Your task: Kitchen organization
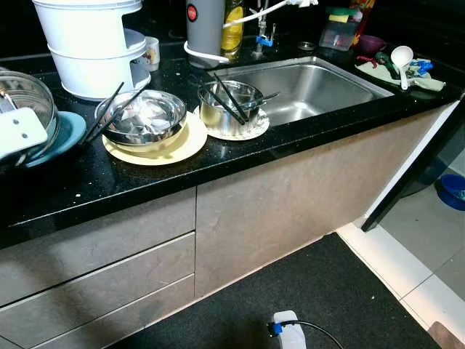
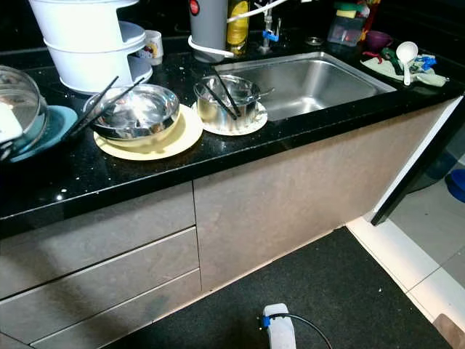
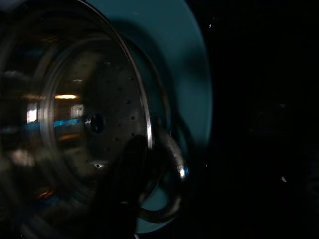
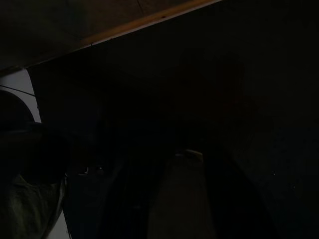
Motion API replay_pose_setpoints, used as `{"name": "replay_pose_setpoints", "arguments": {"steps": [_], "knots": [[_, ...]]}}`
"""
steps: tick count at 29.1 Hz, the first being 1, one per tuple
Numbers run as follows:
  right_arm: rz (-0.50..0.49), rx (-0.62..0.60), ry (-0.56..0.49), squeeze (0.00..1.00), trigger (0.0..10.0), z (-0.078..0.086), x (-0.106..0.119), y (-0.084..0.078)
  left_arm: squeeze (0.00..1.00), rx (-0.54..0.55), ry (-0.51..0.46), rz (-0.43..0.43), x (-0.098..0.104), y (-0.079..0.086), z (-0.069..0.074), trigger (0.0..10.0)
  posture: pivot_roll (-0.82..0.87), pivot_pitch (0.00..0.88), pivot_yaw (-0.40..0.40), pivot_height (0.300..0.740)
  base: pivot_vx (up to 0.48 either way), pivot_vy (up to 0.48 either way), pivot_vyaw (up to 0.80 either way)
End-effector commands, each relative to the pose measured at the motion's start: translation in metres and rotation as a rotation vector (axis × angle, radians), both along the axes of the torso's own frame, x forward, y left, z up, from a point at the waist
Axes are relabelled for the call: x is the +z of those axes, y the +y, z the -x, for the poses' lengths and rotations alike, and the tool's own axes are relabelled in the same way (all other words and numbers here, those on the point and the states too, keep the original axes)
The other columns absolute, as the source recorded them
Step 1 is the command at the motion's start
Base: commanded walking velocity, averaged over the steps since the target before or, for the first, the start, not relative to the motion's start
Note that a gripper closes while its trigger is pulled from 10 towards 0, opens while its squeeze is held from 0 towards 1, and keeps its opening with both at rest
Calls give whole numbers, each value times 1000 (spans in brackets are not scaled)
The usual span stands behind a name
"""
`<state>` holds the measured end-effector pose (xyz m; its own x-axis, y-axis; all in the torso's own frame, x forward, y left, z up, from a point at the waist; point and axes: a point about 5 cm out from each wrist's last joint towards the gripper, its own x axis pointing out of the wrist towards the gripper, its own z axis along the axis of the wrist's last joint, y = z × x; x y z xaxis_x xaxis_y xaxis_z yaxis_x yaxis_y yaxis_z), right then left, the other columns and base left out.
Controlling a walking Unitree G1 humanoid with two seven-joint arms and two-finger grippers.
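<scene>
Judged from how things lie, the tidying of this kitchen has hardly begun. On the black table (image 1: 240,156) dirty ware sits in three clumps, and the steel sink (image 1: 305,87), at about two o'clock in the head views, looks empty.

At nine o'clock, at the table's left edge, a perforated steel colander (image 1: 29,109) is held up, tilted, above a teal plate (image 1: 65,134). The left pincer (image 3: 130,164) is at its rim: in the left wrist view one black finger lies over the rim beside the colander's ring handle (image 3: 172,184). Whether the pincer is clamped on the rim or merely laid against it I cannot tell, since the other finger is not to be made out.

Toward eleven o'clock a wide steel bowl (image 1: 142,116) stands on a yellow plate (image 1: 156,145) with black chopsticks (image 1: 109,109) leaning over its edge. Just beside it, at twelve o'clock, a smaller steel pot (image 1: 229,105) sits on a patterned white plate (image 1: 251,131) with more chopsticks and a spoon inside. A white stacked container (image 1: 91,43) stands behind them.

The right wrist view is very dark, and the right pincer's state cannot be told.

What is left, I judge, is nearly everything: colander, bowls, plates and utensils are not yet moved to the sink or put away
</scene>
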<state>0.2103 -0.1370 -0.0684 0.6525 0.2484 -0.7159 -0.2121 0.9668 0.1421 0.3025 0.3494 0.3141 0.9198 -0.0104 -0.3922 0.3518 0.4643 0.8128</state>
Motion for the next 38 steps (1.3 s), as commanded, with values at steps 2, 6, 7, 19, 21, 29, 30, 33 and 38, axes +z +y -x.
{"name": "replay_pose_setpoints", "arguments": {"steps": [2,6,7,19,21,29,30,33,38], "knots": [[6,-2,30,0,10000,7,-5,-2,1000,8,-37,-40,1,-1,-4,10000,3,145,-43,740,0,0,0],[6,-1,29,0,10000,7,-5,-1,0,4,-67,-41,0,0,-7,10000,3,143,-43,740,0,0,0],[6,-1,29,0,10000,7,-5,-1,0,4,-67,-41,0,0,-7,10000,3,143,-43,740,0,0,0],[5,-2,33,0,10000,9,-5,-1,1000,-12,-77,34,13,0,-6,10000,7,150,-41,740,0,0,0],[5,-2,33,0,10000,9,-5,-1,1000,-7,-81,11,13,1,-6,10000,7,150,-42,740,0,0,0],[3,-2,36,0,10000,9,-6,0,0,-11,-100,-20,15,3,-7,10000,6,155,-42,740,0,0,0],[3,-2,37,0,10000,9,-6,0,0,-13,-99,-17,16,3,-7,10000,6,155,-42,740,0,0,0],[3,-3,38,0,10000,10,-6,-1,0,-10,-104,-24,19,5,-8,10000,7,155,-42,740,0,0,0],[3,-1,35,0,10000,8,-5,-1,0,-3,-124,-34,26,6,-13,10000,10,156,-42,740,0,0,0]]}}
